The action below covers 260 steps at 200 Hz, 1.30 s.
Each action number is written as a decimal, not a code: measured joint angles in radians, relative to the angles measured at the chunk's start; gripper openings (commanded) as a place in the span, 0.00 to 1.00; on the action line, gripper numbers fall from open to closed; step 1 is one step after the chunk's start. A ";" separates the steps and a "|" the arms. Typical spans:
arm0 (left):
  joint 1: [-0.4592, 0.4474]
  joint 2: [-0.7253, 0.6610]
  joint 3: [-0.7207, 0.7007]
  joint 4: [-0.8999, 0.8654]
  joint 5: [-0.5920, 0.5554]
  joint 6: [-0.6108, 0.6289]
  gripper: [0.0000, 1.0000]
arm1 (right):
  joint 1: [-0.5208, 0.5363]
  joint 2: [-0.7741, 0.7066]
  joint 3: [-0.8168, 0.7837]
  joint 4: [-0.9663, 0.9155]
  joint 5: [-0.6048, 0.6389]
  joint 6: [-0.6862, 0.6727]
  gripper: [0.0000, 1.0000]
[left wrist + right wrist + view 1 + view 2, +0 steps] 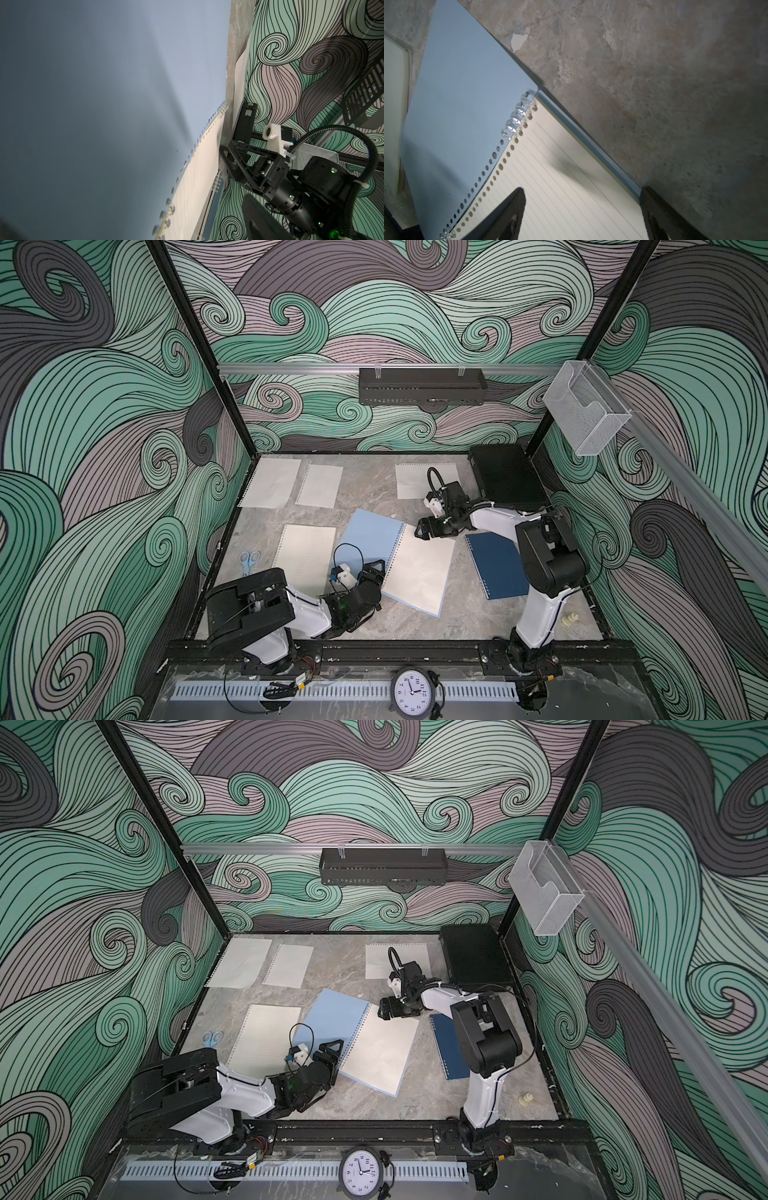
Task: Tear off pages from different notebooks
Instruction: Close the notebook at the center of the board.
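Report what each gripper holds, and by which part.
Nothing gripped: right gripper open over the light blue notebook's lined page, left gripper open over its cover.

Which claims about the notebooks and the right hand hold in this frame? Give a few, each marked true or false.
1. The light blue notebook lies open, a lined page facing up. True.
2. The right hand is shut on a loose sheet. False: its jaws stand wide apart over that lined page, holding nothing.
3. The dark navy notebook is closed. True.
4. The scissors lie on the black case. False: they lie on the table, across it from the case.
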 measured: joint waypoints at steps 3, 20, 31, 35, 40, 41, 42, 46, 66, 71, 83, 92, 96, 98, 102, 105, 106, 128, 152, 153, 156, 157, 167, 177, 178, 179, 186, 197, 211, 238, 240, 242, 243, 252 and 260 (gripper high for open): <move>0.000 0.002 0.000 0.001 0.000 0.002 0.76 | 0.000 0.000 0.000 -0.001 0.002 0.000 0.85; 0.002 0.004 0.001 0.002 0.000 0.029 0.75 | 0.000 0.000 0.000 -0.005 0.021 0.006 0.85; 0.008 0.004 0.006 -0.002 0.010 0.057 0.73 | 0.002 -0.002 0.000 -0.010 0.035 0.010 0.85; 0.010 0.005 0.009 -0.003 0.015 0.069 0.73 | 0.003 -0.002 0.000 -0.013 0.042 0.011 0.84; 0.016 0.007 0.017 -0.006 0.020 0.084 0.72 | 0.004 -0.003 0.000 -0.015 0.048 0.013 0.84; 0.016 0.008 0.018 -0.008 0.020 0.087 0.72 | 0.004 -0.003 0.000 -0.016 0.050 0.014 0.84; 0.017 0.009 0.020 -0.008 0.021 0.090 0.71 | 0.004 -0.004 0.000 -0.017 0.051 0.014 0.84; 0.022 0.012 0.026 -0.013 0.025 0.102 0.71 | 0.005 -0.004 0.000 -0.019 0.056 0.015 0.84; 0.038 0.039 0.064 -0.036 0.045 0.164 0.65 | 0.005 -0.006 0.000 -0.028 0.076 0.019 0.84; 0.042 0.046 0.071 -0.038 0.050 0.175 0.64 | 0.004 -0.007 0.000 -0.030 0.080 0.019 0.84; 0.045 0.058 0.084 -0.043 0.059 0.201 0.61 | 0.004 -0.008 0.000 -0.034 0.090 0.019 0.84; 0.048 0.065 0.089 -0.045 0.064 0.216 0.59 | 0.004 -0.009 0.000 -0.037 0.095 0.019 0.83; 0.048 0.067 0.090 -0.047 0.067 0.224 0.58 | 0.004 -0.009 0.000 -0.038 0.096 0.019 0.83; 0.048 0.068 0.091 -0.047 0.068 0.226 0.58 | 0.004 -0.010 0.000 -0.039 0.097 0.019 0.83; 0.048 0.069 0.093 -0.051 0.070 0.233 0.57 | 0.004 -0.010 0.000 -0.040 0.099 0.019 0.83; 0.048 0.069 0.095 -0.053 0.071 0.237 0.57 | 0.003 -0.010 0.000 -0.042 0.100 0.019 0.83; 0.048 0.069 0.097 -0.055 0.072 0.240 0.57 | 0.003 -0.010 0.000 -0.042 0.101 0.019 0.83; 0.048 0.069 0.122 -0.109 0.086 0.279 0.50 | 0.000 -0.011 0.000 -0.050 0.109 0.018 0.82; 0.049 0.063 0.178 -0.222 0.094 0.334 0.51 | -0.008 -0.013 0.000 -0.060 0.113 0.015 0.82; 0.049 0.063 0.180 -0.226 0.094 0.336 0.51 | -0.008 -0.013 0.000 -0.061 0.114 0.015 0.82; 0.049 0.061 0.187 -0.241 0.095 0.342 0.52 | -0.009 -0.013 0.000 -0.063 0.114 0.014 0.82; 0.049 0.060 0.188 -0.246 0.095 0.344 0.52 | -0.010 -0.013 0.000 -0.063 0.115 0.014 0.82; 0.049 0.051 0.204 -0.290 0.097 0.364 0.53 | -0.012 -0.015 0.000 -0.068 0.117 0.014 0.82; 0.049 0.039 0.210 -0.324 0.100 0.383 0.56 | -0.014 -0.017 0.000 -0.074 0.119 0.012 0.82; 0.049 0.038 0.210 -0.326 0.100 0.385 0.56 | -0.014 -0.017 0.000 -0.075 0.119 0.011 0.81; 0.049 0.037 0.210 -0.328 0.100 0.386 0.57 | -0.014 -0.017 0.000 -0.076 0.119 0.011 0.81; 0.050 0.028 0.211 -0.343 0.100 0.394 0.58 | -0.015 -0.017 0.000 -0.079 0.121 0.010 0.81; 0.053 0.016 0.210 -0.360 0.101 0.411 0.62 | -0.015 -0.017 0.000 -0.081 0.122 0.007 0.81; 0.056 0.007 0.212 -0.372 0.100 0.434 0.68 | -0.016 -0.017 0.000 -0.084 0.124 0.004 0.81; 0.071 -0.001 0.213 -0.379 0.099 0.464 0.72 | -0.017 -0.017 0.004 -0.099 0.133 -0.001 0.80; 0.072 -0.001 0.213 -0.379 0.100 0.466 0.72 | -0.017 -0.017 0.004 -0.101 0.134 -0.001 0.79; 0.073 -0.002 0.213 -0.380 0.099 0.467 0.72 | -0.017 -0.017 0.005 -0.103 0.135 -0.001 0.79; 0.074 -0.002 0.213 -0.380 0.099 0.468 0.72 | -0.017 -0.017 0.005 -0.103 0.135 -0.001 0.79; 0.081 -0.004 0.212 -0.380 0.100 0.473 0.72 | -0.018 -0.017 0.006 -0.111 0.140 -0.002 0.79; 0.089 -0.005 0.209 -0.380 0.099 0.477 0.72 | -0.018 -0.017 0.006 -0.115 0.143 -0.004 0.78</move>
